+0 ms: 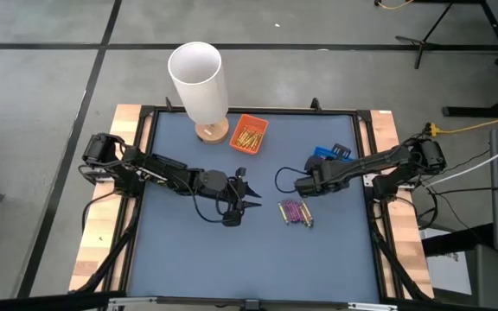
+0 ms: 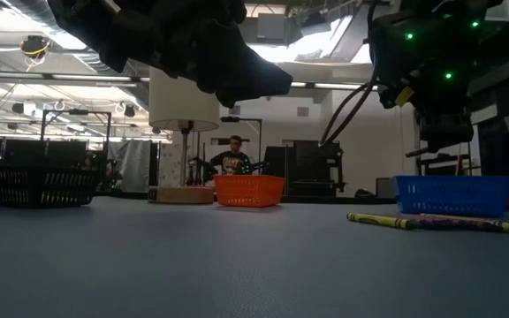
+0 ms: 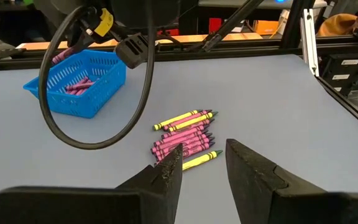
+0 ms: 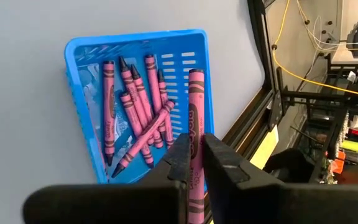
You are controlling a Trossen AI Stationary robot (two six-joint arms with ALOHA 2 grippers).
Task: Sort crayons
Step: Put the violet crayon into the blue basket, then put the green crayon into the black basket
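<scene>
Above blue basket (image 4: 138,43), right pincer (image 4: 194,158) clamps pink crayon (image 4: 195,112); left pincer (image 3: 204,165) open.

You will find little text you can read here. The crayon (image 4: 195,118) wrappers carry dark print, which reads "Crayola" on the held one, and the baskets (image 4: 86,56) bear no labels.

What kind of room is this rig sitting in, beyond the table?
Probably a robotics lab or workshop: the low view shows open ceiling ducting, equipment racks and a person seated behind the table; the high view shows a bare concrete floor with a tripod stand.
</scene>
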